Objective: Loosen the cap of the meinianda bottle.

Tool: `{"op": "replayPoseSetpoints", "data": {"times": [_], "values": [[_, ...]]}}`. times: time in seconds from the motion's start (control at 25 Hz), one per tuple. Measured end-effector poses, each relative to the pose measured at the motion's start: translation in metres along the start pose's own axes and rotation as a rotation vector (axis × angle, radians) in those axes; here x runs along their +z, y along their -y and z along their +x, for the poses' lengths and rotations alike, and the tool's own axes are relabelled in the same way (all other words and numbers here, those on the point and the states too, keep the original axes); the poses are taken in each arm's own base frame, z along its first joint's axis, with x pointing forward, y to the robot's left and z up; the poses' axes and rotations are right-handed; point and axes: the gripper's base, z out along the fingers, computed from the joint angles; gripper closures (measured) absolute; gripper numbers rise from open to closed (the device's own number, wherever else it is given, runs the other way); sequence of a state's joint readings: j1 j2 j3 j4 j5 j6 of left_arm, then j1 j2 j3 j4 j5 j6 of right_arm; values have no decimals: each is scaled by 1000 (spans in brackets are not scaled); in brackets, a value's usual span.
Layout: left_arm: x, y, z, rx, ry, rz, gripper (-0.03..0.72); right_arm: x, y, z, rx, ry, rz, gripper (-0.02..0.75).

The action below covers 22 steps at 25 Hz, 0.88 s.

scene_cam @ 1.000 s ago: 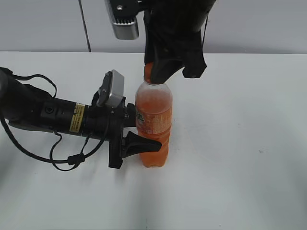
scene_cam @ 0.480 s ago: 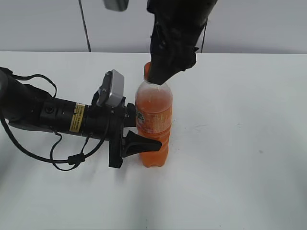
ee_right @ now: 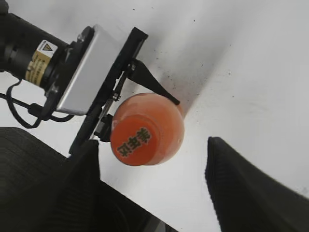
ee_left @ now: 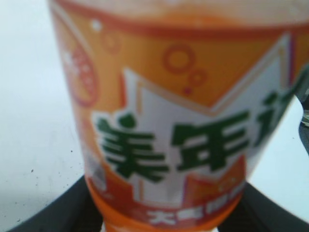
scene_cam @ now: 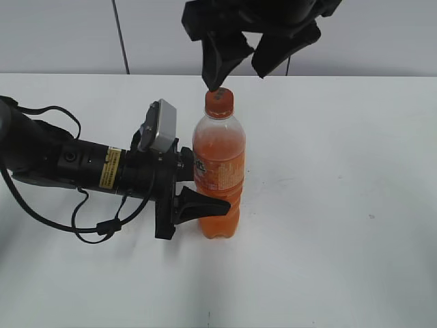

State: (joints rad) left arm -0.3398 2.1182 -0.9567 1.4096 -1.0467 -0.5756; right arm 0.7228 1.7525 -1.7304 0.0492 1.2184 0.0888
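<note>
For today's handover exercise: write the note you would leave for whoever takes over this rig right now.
Left gripper: shut on the slim clear plastic meinianda bottle of orange drink, upright on the white table.
Right gripper: open, above the small round orange plastic cap, not touching.
Done: bottle braced. Cap is on the neck; whether it is loosened cannot be told.
Left: check the cap, regrip and twist if tight.

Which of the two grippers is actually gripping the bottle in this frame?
The left gripper, reaching in sideways, is clamped around the meinianda bottle at its lower body. The right gripper hangs open above the cap, touching nothing.
</note>
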Motion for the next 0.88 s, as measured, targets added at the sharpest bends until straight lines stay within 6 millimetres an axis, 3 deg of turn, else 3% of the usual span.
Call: {"op": "replayPoseSetpoints", "data": {"times": [0.36,0.88], "values": [[0,0,0,0,0,-1,295,18,-3,-3,48,-36,-37,251],[0,0,0,0,0,-1,295,24,-2,-3,36,-50,-26,341]]}}
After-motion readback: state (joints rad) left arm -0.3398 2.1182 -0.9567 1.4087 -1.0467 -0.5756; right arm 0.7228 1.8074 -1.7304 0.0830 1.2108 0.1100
